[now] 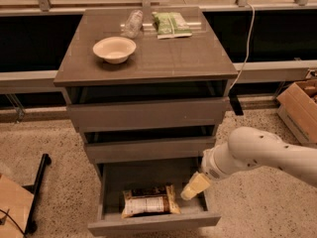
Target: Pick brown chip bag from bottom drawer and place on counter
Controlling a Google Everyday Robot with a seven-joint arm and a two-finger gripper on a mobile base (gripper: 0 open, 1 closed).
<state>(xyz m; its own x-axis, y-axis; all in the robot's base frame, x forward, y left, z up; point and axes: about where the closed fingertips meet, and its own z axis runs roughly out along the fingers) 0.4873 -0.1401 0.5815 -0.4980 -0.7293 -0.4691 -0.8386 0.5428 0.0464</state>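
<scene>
Tool (194, 187) over bottom drawer (153, 224), right side; arm (262, 150) cut off at right edge.

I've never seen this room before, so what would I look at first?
Probably the big white arm stretched in from the right, with its gripper low over the right side of the open bottom drawer. Next comes the chip bag, lying flat in that drawer just left of the gripper. Up on the counter sit a bowl, a green packet and a clear bottle.
</scene>
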